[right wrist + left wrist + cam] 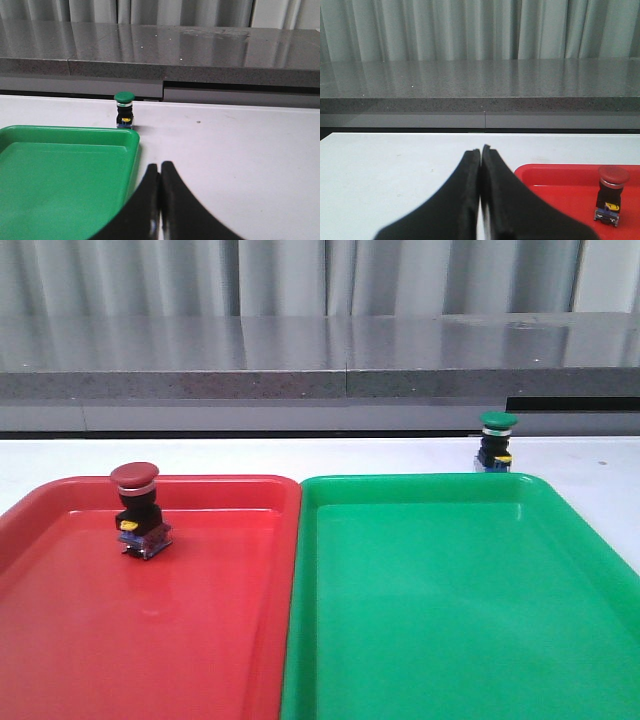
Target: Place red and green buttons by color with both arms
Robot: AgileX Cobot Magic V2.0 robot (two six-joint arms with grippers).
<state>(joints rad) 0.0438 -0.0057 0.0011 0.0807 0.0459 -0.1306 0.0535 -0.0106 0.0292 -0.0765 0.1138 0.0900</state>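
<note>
The red button stands inside the red tray, near its far left; it also shows in the left wrist view. The green button stands on the white table just behind the green tray, at its far right; it also shows in the right wrist view. My left gripper is shut and empty, left of the red tray. My right gripper is shut and empty, beside the green tray's right rim. Neither gripper shows in the front view.
A grey stone ledge runs along the back of the white table, with a curtain behind it. The two trays lie side by side, touching at the middle.
</note>
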